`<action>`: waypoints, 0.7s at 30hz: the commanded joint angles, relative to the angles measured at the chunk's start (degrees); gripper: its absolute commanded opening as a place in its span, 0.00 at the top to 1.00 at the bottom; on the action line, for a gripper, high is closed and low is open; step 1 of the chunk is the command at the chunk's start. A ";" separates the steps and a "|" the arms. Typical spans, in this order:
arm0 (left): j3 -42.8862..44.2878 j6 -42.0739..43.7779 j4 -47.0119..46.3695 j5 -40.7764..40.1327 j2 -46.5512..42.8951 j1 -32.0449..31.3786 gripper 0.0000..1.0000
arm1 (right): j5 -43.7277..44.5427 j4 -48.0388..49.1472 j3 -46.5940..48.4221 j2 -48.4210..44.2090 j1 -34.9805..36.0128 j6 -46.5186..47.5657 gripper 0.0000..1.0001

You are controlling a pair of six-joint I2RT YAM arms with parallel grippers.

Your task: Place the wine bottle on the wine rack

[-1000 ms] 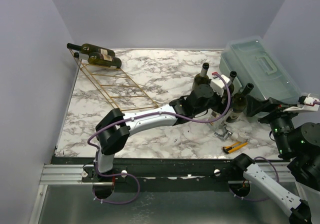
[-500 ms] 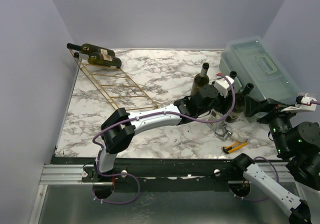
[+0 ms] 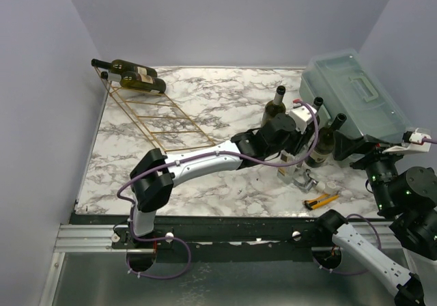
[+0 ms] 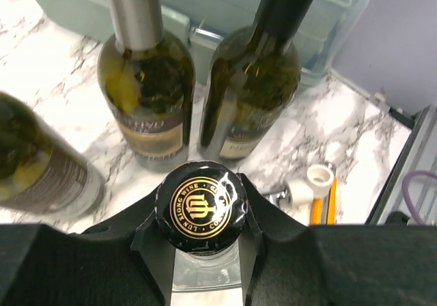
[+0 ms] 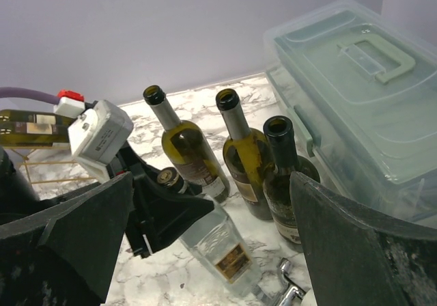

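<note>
My left gripper point(image 4: 198, 217) is shut on the neck of a clear glass wine bottle point(image 5: 225, 248) just under its black cap with a gold emblem point(image 4: 198, 207). The bottle leans, its base on the marble near the right middle point(image 3: 290, 169). Three dark green bottles point(image 3: 275, 104) point(image 3: 315, 118) point(image 3: 329, 141) stand just behind it. The gold wire wine rack point(image 3: 160, 118) lies at the far left, with two dark bottles point(image 3: 140, 76) at its far end. My right gripper point(image 5: 210, 183) is open and hangs apart from the bottles at the right point(image 3: 355, 145).
A translucent lidded plastic box point(image 3: 355, 94) stands at the back right, close behind the green bottles. A yellow utility knife point(image 3: 321, 200) and a small metal tool with a white end point(image 3: 304, 181) lie in front of the clear bottle. Walls close in at left and back.
My left gripper has closed on the clear bottle's neck and moved slightly to the left, tilting the bottle. The right arm has barely moved.
</note>
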State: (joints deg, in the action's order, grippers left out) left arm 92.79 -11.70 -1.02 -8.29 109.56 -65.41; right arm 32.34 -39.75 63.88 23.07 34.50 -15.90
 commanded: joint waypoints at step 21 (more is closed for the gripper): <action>-5.99 -9.27 7.87 -7.03 -26.39 16.98 1.00 | -3.10 14.50 -7.76 7.64 0.30 0.09 0.00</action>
State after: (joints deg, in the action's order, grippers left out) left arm 87.20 -15.66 12.95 -15.81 89.06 -55.99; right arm 31.38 -31.09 57.87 27.64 34.50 -16.01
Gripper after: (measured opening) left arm 0.357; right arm 0.998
